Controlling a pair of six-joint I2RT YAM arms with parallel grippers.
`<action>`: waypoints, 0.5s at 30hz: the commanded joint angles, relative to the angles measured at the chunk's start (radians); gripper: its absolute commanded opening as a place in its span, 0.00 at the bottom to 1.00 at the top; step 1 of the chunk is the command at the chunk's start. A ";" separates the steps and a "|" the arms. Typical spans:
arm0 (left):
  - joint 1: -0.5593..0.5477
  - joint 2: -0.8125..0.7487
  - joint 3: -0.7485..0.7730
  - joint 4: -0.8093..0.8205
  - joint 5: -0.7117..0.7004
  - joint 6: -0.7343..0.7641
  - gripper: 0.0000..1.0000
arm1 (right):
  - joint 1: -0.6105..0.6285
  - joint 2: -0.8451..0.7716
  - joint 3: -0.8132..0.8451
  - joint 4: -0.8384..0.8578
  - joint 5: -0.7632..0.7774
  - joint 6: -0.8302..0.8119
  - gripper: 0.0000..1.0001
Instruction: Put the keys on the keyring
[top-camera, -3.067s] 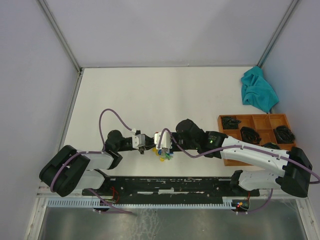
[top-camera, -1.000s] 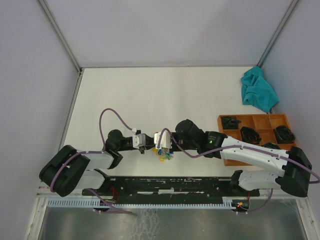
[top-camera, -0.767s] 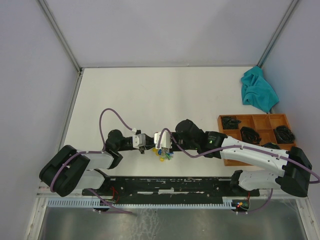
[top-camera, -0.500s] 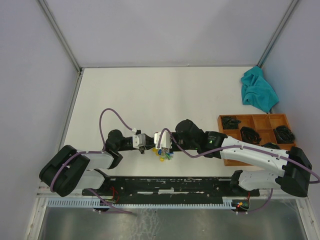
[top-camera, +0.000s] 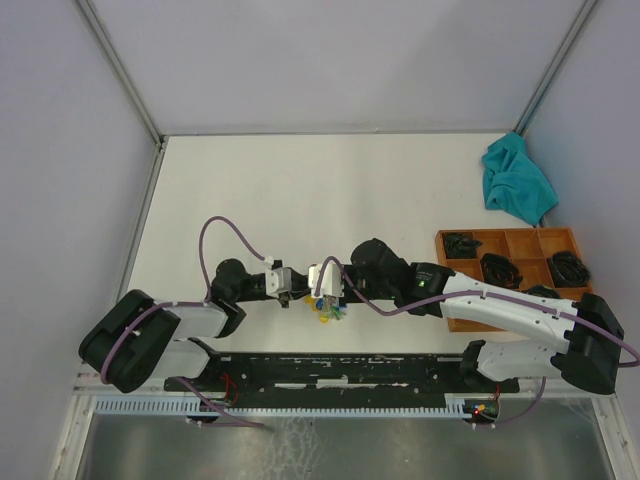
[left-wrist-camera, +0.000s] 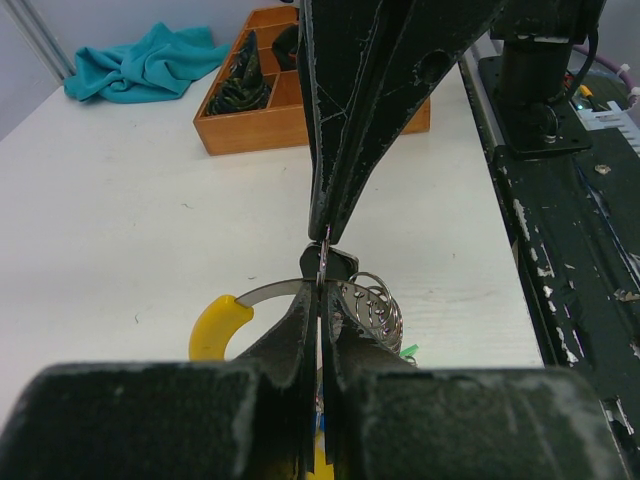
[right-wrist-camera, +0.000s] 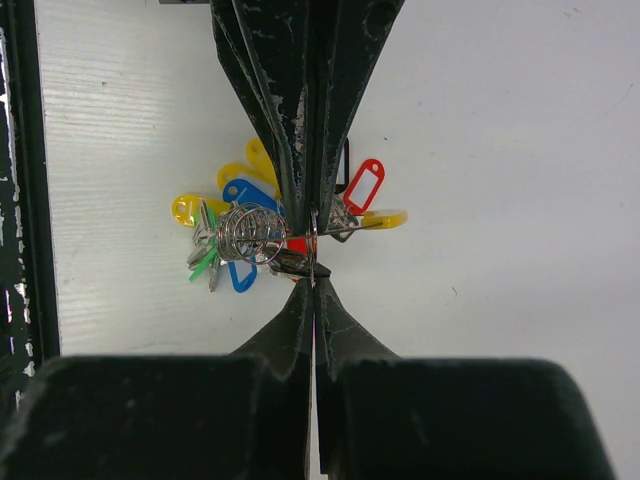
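Keyring (top-camera: 328, 310), silvery ring with red, yellow, blue and green tags, lay by middle of table's (top-camera: 300, 190) near edge, left gripper (top-camera: 290, 291) and right gripper (top-camera: 317, 284) tip to tip, both jaws pressed together on its wire, teal cloth (top-camera: 517, 183) at far right corner.

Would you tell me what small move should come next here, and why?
Probably hold the left fingers still and nudge the right fingers slightly along the ring. Both pairs are shut, tip to tip at the ring, so threading seems under way; what exactly is pinched there is too small to tell.
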 joint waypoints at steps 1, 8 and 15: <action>-0.011 0.008 0.043 0.031 0.022 -0.023 0.03 | 0.004 -0.013 0.041 0.068 -0.037 0.022 0.01; -0.016 0.009 0.046 0.028 0.020 -0.024 0.03 | 0.004 -0.012 0.040 0.096 -0.058 0.036 0.01; -0.019 0.010 0.051 0.020 0.024 -0.028 0.03 | 0.004 -0.007 0.038 0.121 -0.077 0.041 0.01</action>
